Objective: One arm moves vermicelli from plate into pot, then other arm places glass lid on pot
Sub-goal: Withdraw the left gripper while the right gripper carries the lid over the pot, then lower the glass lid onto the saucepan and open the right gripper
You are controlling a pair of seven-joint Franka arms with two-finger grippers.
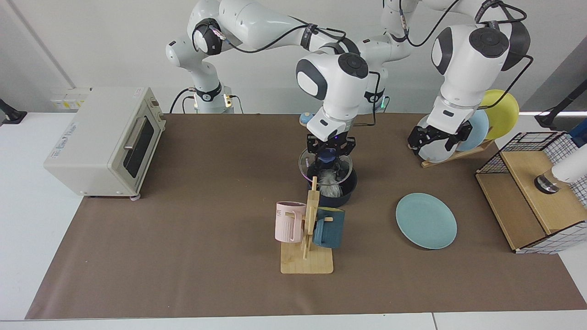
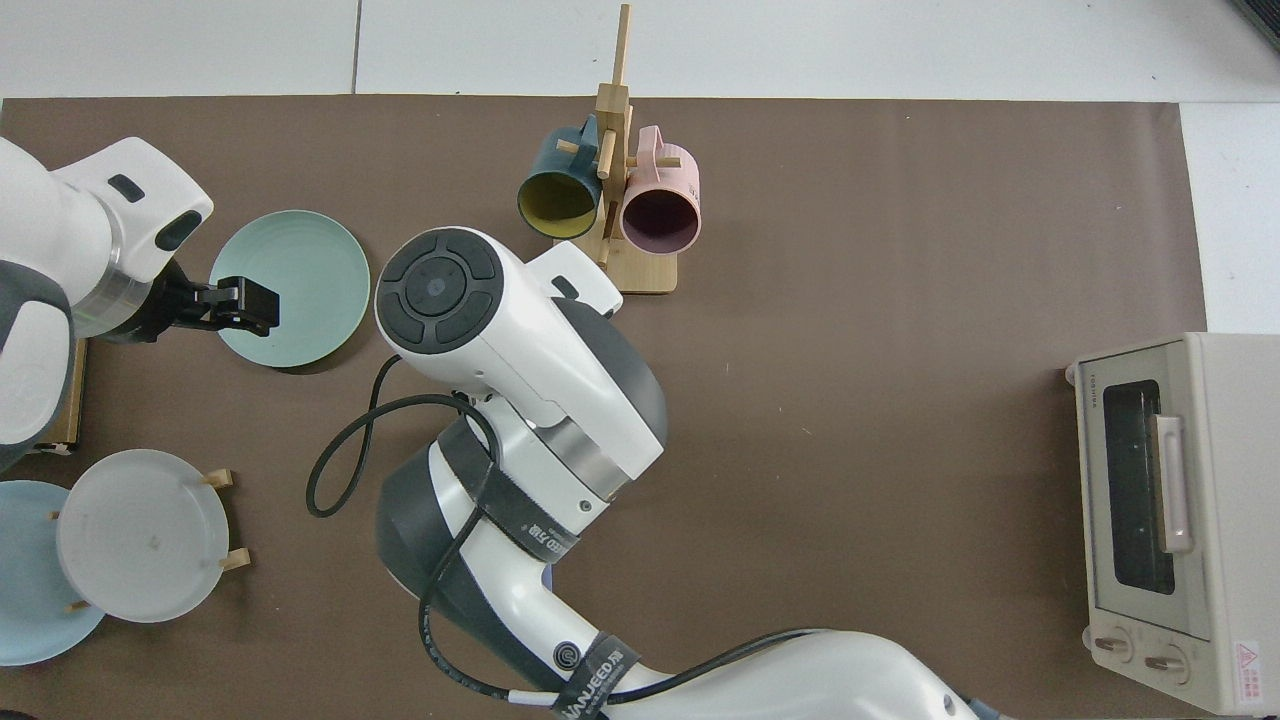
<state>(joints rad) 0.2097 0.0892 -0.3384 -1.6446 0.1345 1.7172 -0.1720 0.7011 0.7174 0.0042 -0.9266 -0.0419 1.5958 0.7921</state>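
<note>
Glass lid (image 1: 326, 166): held by its blue knob just above the pot, tilted slightly.
Right gripper (image 1: 330, 153): pinched on the knob, over the pot.
Pot (image 1: 338, 193): behind the mug rack (image 1: 308, 229); hidden by the arm in the top view.
Vermicelli (image 1: 328, 182): seen inside the pot.
Plate (image 1: 426, 220): bare, flat on the mat.
Left gripper (image 1: 434, 142): fingers spread, nothing held, beside the upright plates (image 1: 463, 130).
</note>
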